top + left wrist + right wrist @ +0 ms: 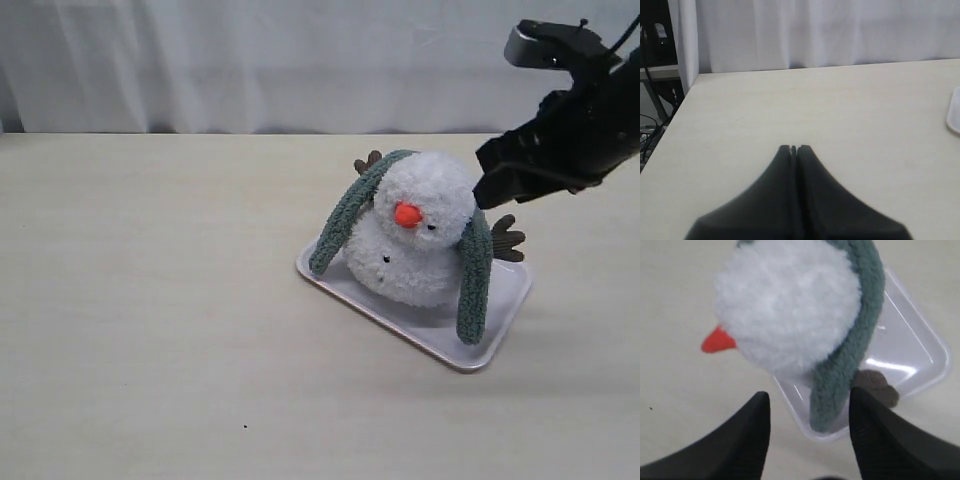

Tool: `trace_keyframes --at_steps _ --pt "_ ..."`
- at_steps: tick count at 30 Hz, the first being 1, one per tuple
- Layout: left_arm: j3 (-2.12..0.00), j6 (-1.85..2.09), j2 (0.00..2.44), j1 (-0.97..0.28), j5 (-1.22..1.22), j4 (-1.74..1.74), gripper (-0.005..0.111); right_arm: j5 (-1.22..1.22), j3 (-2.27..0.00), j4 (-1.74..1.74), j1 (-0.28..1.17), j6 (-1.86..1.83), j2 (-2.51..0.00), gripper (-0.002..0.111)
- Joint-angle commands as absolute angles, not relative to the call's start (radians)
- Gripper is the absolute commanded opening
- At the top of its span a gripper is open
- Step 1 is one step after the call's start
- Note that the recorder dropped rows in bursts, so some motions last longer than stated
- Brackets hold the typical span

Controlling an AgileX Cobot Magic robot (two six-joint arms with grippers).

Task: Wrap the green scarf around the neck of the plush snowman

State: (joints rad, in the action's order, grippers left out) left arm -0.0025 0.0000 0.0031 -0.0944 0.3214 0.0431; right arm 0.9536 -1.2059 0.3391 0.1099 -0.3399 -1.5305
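Note:
The plush snowman (425,215) sits on a white tray (505,305), its orange nose toward the camera. The green scarf (345,220) is draped over its back behind the head. One end hangs down each side, and the ends do not cross in front. My right gripper (488,188) hovers open just right of the head, holding nothing. In the right wrist view its open fingers (810,391) frame the scarf's hanging end (850,355) beside the white head (785,305). My left gripper (794,147) is shut and empty over bare table.
A brown twig arm (508,238) sticks out on the tray under the right gripper. White curtains hang behind the table's far edge (200,133). The tray's corner (955,112) shows at the side of the left wrist view.

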Motion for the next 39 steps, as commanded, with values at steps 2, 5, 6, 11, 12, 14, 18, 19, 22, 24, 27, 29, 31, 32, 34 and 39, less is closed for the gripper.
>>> trace_keyframes --at_steps 2,5,6,11,12,14,18,19,22,24,27,29,31,32,34,39 --pt "0.000 0.000 0.000 -0.092 0.308 0.040 0.000 0.836 -0.955 0.350 0.108 -0.314 -1.403 0.047" --pt "0.000 0.000 0.000 -0.092 0.308 0.040 0.000 0.705 -0.811 0.370 0.108 -0.323 -1.393 0.047" --pt "0.000 0.000 0.000 -0.092 0.308 0.040 0.000 0.665 -0.783 0.408 0.108 -0.349 -1.393 0.047" --pt "0.000 0.000 0.000 -0.092 0.308 0.040 0.000 0.472 -0.677 0.619 0.108 -0.588 -1.411 0.048" --pt "0.000 0.000 0.000 -0.092 0.308 0.040 0.000 0.434 -0.658 0.644 0.108 -0.612 -1.422 0.052" --pt "0.000 0.000 0.000 -0.092 0.308 0.040 0.000 0.393 -0.640 0.692 0.108 -0.652 -1.452 0.059" --pt "0.000 0.000 0.000 -0.092 0.308 0.040 0.000 0.389 -0.650 0.820 0.108 -0.778 -1.513 0.066" --pt "0.000 0.000 0.000 -0.092 0.308 0.040 0.000 0.388 -0.655 0.868 0.108 -0.820 -1.525 0.066" --pt "0.000 0.000 0.000 -0.092 0.308 0.040 0.000 0.388 -0.664 1.014 0.108 -0.994 -1.563 0.062" --pt "0.000 0.000 0.000 -0.092 0.308 0.040 0.000 0.384 -0.668 1.115 0.108 -1.102 -1.587 0.057" --pt "0.000 0.000 0.000 -0.092 0.308 0.040 0.000 0.356 -0.668 1.191 0.108 -1.181 -1.615 0.046" --pt "0.000 0.000 0.000 -0.092 0.308 0.040 0.000 0.332 -0.668 1.200 0.108 -1.190 -1.631 0.037" --pt "0.000 0.000 0.000 -0.092 0.308 0.040 0.000 0.317 -0.668 1.200 0.108 -1.190 -1.640 0.028" --pt "0.000 0.000 0.000 -0.092 0.308 0.040 0.000 0.314 -0.668 1.200 0.108 -1.190 -1.643 0.022" --pt "0.000 0.000 0.000 -0.092 0.308 0.040 0.000 0.314 -0.668 1.200 0.108 -1.190 -1.643 0.011" --pt "0.000 0.000 0.000 -0.092 0.308 0.040 0.000 0.359 -0.668 1.200 0.108 -1.192 -1.643 0.004"
